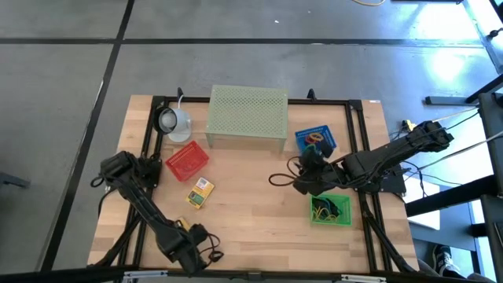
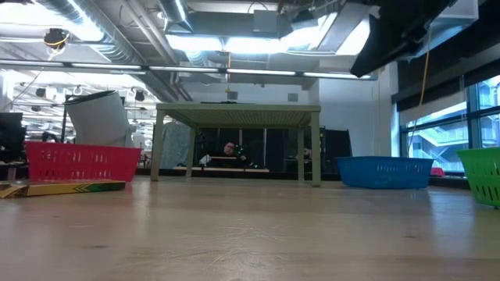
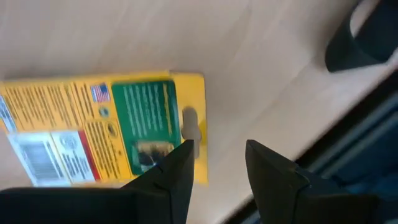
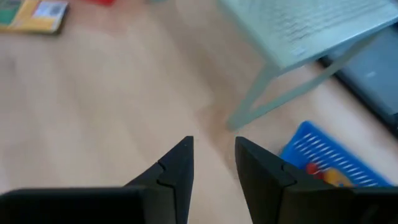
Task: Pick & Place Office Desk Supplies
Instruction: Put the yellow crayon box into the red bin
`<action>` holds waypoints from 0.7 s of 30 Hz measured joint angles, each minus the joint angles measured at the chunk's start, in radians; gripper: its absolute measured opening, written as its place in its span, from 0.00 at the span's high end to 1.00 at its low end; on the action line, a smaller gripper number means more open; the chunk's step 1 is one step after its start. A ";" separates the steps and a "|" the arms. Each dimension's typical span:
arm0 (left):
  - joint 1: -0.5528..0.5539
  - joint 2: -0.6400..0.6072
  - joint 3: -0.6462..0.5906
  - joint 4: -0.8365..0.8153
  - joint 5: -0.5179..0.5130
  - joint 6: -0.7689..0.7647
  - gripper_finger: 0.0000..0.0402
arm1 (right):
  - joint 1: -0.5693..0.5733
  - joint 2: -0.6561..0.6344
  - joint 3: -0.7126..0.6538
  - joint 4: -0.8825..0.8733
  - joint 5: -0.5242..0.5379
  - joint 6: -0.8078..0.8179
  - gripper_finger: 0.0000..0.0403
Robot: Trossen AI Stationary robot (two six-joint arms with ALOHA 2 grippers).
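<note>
A yellow printed packet (image 1: 200, 192) lies flat on the wood left of centre; it also shows in the low view, and a second one shows in the left wrist view (image 3: 106, 124). My left gripper (image 1: 195, 244) points down near the table's near edge, on the packet's near side, open with nothing between its fingers (image 3: 217, 149). My right gripper (image 1: 299, 181) hangs right of centre, slanting down toward the left, open and empty (image 4: 214, 146). More supplies lie in the blue basket (image 1: 316, 140) and the green basket (image 1: 330, 210).
The pale green perforated stand (image 1: 247, 118) stands at the back middle, one leg (image 4: 255, 102) close in front of my right gripper. A red basket (image 1: 187, 161) and a white cup (image 1: 173, 122) sit back left. Bare wood lies between the arms. A dark frame (image 1: 357, 141) rims the table.
</note>
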 joint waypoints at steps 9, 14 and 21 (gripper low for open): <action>-0.014 0.068 0.002 -0.007 -0.031 0.140 0.65 | 0.000 0.000 0.000 0.001 -0.293 0.000 0.70; -0.028 0.082 0.005 -0.032 -0.039 0.144 0.65 | 0.000 0.000 0.000 0.008 -0.404 0.000 0.70; -0.032 0.085 0.025 -0.092 -0.041 0.192 0.65 | 0.000 0.000 0.000 0.012 -0.445 0.000 0.70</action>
